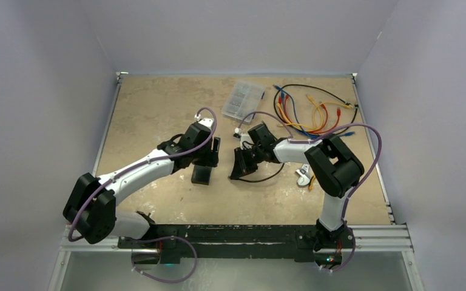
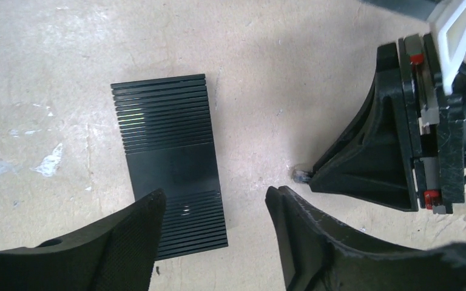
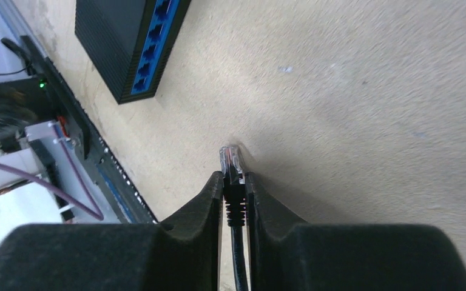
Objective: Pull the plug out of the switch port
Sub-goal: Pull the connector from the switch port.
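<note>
Black flat ribbed switch box (image 2: pixel 173 163) lies on the tan tabletop (image 1: pixel 151 103), just left of centre, blue socket row facing right; sockets in view look empty. Clear-tipped plug (image 3: pixel 231 159) on a black cable (image 3: pixel 236 254) sits apart from the box, to its right, pinched in the right gripper (image 3: pixel 233 182), jaws closed tight on the boot. Left gripper (image 2: pixel 215 203) hovers over the box, jaws spread wide, holding nothing. Judgement: plug is out. Draw it straight right, low, watching cable slack; left ready to pin the box if it slides. No brand, label or writing legible
</note>
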Robot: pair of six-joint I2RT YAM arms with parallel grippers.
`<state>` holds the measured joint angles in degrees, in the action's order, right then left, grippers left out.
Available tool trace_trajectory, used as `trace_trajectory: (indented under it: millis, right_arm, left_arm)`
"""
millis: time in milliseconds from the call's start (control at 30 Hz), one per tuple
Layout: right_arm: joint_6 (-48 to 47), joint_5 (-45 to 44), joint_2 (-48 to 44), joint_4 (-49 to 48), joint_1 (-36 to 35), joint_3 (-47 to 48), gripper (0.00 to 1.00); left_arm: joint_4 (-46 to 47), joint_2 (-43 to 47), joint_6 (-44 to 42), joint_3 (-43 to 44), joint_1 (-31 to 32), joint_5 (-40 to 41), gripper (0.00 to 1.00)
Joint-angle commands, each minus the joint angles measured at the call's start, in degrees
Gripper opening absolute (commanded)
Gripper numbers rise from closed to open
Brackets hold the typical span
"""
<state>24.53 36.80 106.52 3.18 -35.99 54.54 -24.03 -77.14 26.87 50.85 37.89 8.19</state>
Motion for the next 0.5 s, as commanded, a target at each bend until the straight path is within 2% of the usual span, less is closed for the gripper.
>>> trace_trajectory:
  millis: [0, 133, 333, 467]
  right_arm:
    - [-3.5, -9.4, -2.2, 3.8, 0.1, 3.5, 0.22]
    - [-4.1, -12.8, -4.0, 5.3, 0.1, 4.9, 0.28]
    - [-4.3, -17.3, -7.4, 7.7, 0.1, 5.8, 0.53]
    - [-3.2, -21.9, -10.4, 8.6, 0.1, 4.9, 0.62]
  left_arm:
    - [2.5, -2.3, -0.4, -0.7, -0.4, -3.3, 0.6]
    - [3.6, -3.7, 0.3, -1.3, -0.8, -5.1, 0.48]
    - [7.0, -4.0, 1.8, -3.8, -4.5, -12.0, 0.32]
    - [9.7, -3.2, 2.8, -6.2, -7.9, -16.6, 0.22]
